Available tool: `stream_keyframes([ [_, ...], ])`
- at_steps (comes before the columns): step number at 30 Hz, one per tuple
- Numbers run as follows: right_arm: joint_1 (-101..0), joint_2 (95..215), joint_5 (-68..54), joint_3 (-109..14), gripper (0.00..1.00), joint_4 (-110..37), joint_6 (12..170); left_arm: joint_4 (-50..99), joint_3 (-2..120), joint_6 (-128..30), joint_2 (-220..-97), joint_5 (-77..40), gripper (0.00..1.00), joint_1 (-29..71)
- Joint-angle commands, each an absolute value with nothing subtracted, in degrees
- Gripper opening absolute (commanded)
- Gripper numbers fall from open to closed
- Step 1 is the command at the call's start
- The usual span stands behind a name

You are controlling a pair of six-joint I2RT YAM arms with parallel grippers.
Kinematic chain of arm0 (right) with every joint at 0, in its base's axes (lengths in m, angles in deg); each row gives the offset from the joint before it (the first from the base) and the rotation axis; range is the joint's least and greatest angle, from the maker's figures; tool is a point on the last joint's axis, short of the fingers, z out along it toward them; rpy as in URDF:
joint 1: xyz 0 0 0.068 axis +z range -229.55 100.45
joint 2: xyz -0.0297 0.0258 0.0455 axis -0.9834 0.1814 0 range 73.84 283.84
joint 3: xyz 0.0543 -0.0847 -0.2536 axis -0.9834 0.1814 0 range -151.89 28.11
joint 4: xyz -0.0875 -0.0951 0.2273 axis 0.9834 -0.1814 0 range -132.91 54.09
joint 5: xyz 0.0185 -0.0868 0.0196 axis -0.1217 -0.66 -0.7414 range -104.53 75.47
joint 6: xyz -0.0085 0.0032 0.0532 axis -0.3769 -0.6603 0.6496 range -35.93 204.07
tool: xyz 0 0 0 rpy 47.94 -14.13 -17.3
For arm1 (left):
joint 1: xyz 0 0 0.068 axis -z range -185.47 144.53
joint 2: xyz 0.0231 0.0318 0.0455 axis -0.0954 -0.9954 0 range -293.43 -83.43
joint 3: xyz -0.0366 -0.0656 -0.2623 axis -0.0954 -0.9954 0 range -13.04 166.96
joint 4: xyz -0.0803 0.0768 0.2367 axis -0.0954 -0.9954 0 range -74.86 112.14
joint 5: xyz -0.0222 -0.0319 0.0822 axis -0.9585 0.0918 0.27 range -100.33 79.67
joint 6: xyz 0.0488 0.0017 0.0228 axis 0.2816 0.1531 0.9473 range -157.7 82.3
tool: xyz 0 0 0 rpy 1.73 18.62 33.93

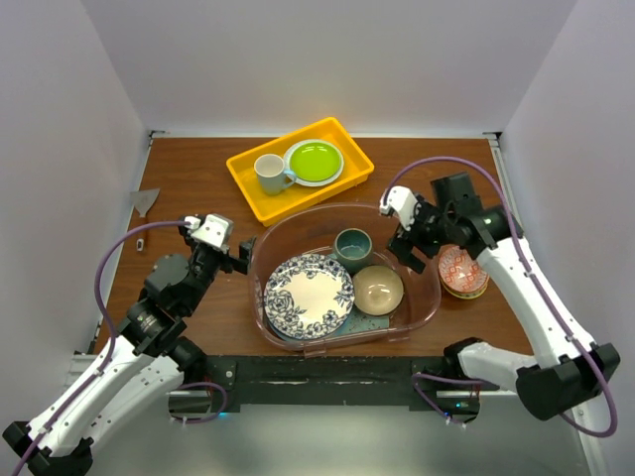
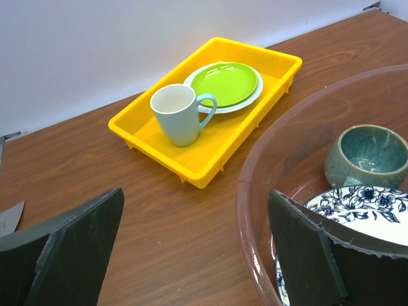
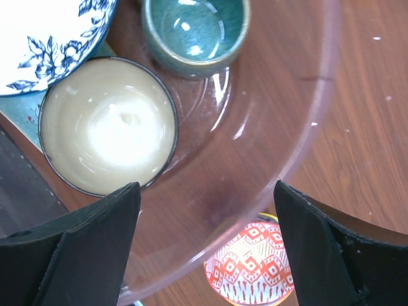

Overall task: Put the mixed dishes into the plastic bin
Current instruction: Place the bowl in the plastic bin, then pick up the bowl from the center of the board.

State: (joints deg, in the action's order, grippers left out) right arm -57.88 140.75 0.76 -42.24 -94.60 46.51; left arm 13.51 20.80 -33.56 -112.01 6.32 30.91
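Note:
The clear pinkish plastic bin holds the blue-floral plate, the dark teal mug, the tan bowl and the mint-green tray under them. The red-patterned bowl sits on the table right of the bin; it also shows in the right wrist view. My right gripper is open and empty above the bin's right rim. My left gripper is open and empty at the bin's left rim. The white plate with red-and-green motifs is not visible.
A yellow tray at the back holds a white mug and a lime-green plate. A grey scraper lies at the table's left edge. White walls enclose the table on three sides.

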Motion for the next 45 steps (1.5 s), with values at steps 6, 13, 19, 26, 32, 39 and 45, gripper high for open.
stream_keyframes([
  [6,-64.6,132.6,5.2,-43.2,0.99,-93.0,51.1,16.2,20.7,-32.8,-111.6,5.4,1.0,30.5],
  [13,-70.9,128.9,4.0,-41.8,0.99,-89.1,55.0,16.2,20.6,-32.7,-111.5,5.1,1.0,30.5],
  [19,-74.8,127.5,0.3,-41.6,0.99,-87.4,56.9,16.2,20.8,-32.8,-111.6,5.1,1.0,30.5],
  [26,-81.0,129.2,0.4,-42.5,0.99,-88.9,55.5,16.2,20.6,-32.9,-111.1,4.9,1.0,30.5],
  [32,-88.6,131.8,3.8,-43.4,0.99,-90.3,52.7,16.2,20.5,-33.0,-110.5,4.9,1.0,30.5],
  [39,-96.8,134.8,8.5,-44.5,0.99,-93.0,48.7,16.2,20.6,-33.0,-110.5,4.4,1.0,30.5],
  [45,-101.5,137.1,10.2,-45.5,0.99,-95.3,44.5,16.2,20.6,-33.0,-110.3,4.2,1.0,30.5],
])
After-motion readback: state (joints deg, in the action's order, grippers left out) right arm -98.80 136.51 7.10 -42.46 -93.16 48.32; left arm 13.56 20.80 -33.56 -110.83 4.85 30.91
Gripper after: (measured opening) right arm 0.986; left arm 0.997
